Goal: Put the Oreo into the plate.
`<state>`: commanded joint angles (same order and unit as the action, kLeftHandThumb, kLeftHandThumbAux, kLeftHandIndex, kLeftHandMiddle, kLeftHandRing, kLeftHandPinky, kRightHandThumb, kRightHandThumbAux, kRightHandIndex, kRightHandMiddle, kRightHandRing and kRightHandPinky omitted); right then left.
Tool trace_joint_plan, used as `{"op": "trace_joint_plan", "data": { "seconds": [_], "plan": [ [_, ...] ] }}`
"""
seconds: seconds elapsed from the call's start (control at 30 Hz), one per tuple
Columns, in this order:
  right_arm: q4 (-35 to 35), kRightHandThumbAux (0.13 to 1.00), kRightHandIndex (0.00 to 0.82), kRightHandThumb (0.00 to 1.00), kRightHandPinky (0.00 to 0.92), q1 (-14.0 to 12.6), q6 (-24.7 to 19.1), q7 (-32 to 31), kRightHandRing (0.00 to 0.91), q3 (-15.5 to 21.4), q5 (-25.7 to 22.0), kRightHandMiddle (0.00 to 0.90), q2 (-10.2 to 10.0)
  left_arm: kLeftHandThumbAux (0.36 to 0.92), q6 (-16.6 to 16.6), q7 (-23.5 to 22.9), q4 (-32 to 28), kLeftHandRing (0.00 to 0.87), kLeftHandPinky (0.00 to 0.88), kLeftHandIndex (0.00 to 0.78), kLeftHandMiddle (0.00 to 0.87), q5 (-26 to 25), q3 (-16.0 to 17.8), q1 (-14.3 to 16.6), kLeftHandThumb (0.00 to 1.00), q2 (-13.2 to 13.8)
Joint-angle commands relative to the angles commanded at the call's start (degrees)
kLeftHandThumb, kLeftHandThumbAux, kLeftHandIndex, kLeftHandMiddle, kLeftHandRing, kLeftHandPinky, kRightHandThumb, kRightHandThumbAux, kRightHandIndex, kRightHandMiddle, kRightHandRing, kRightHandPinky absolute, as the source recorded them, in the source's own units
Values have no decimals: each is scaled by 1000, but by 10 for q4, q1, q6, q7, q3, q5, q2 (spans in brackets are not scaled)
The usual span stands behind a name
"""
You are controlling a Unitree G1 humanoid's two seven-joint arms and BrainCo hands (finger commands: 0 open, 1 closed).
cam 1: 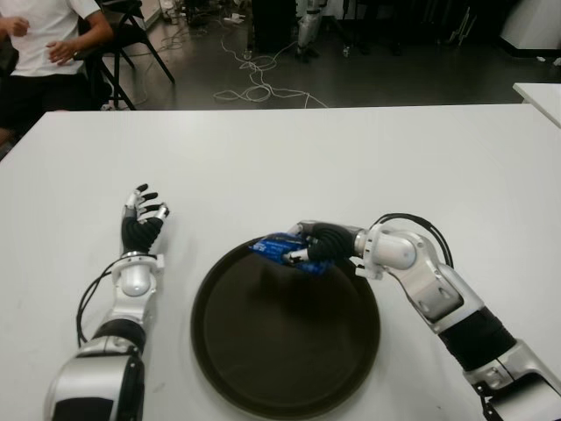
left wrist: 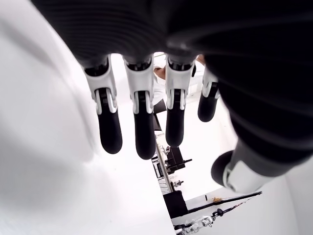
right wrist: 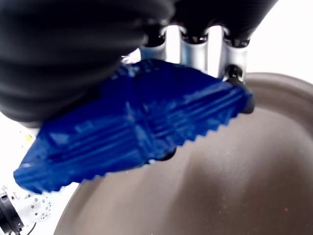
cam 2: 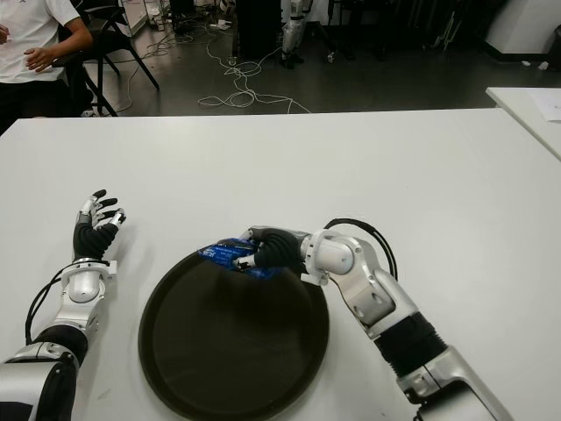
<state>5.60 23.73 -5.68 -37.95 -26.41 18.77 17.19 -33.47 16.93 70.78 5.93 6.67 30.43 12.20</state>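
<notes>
1. The Oreo (cam 1: 282,250), a blue crinkle-edged packet, is clamped in the fingers of the right hand (cam 1: 317,246) and sits over the far rim of the plate (cam 1: 230,351), not yet lying on it.
2. The right wrist view shows the packet (right wrist: 137,122) pinched between thumb and fingers, tilted, with the dark floor of the plate (right wrist: 234,186) just beneath; whether its lower corner touches the rim I cannot tell.
3. The plate is a wide dark dish near the table's (cam 1: 351,167) near edge, about midway between the two arms.
4. The left hand (cam 1: 142,217) shows beside the plate on its left side, fingers spread and holding nothing; its wrist view shows the fingertips (left wrist: 110,137) straight and apart.
5. My guess at the step: carry the packet a little further inward, then release.
6. The risk I see: the packet hangs right over the rim, so letting go here could leave it perched on the edge or tipping out onto the table.
7. A slick wrapper may also cling to a finger on opening and be dragged back out.
8. A person (cam 1: 44,44) sits beyond the table's far left corner, well clear.
</notes>
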Motion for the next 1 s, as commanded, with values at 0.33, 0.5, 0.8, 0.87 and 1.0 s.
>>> {"op": "trace_joint_plan", "data": {
  "seconds": [0.33, 0.5, 0.8, 0.87, 1.0],
  "plan": [
    [-1, 715, 440, 710, 816, -1, 6, 7, 822, 1, 3, 822, 1, 637, -2, -2, 0, 273, 320, 157, 239, -1, 0, 0, 316, 0],
    [-3, 715, 439, 710, 829, 0, 16, 8, 836, -4, 13, 833, 7, 648, -3, -3, -1, 276, 319, 158, 243, -1, 1, -1, 336, 0],
    [-14, 715, 439, 708, 821, -3, 21, 6, 830, -3, 16, 831, 13, 633, 1, 0, 0, 270, 308, 155, 236, 0, 0, 0, 326, 1],
    [-16, 715, 439, 711, 833, -7, 36, 13, 841, -2, 18, 842, 16, 624, 1, 1, 0, 267, 305, 153, 233, 0, 1, 0, 314, 0],
    [-2, 715, 440, 712, 815, -14, 79, 30, 831, 4, 9, 833, 17, 630, 1, -1, 1, 265, 308, 151, 231, -1, 1, 1, 319, 0]
  ]
}}
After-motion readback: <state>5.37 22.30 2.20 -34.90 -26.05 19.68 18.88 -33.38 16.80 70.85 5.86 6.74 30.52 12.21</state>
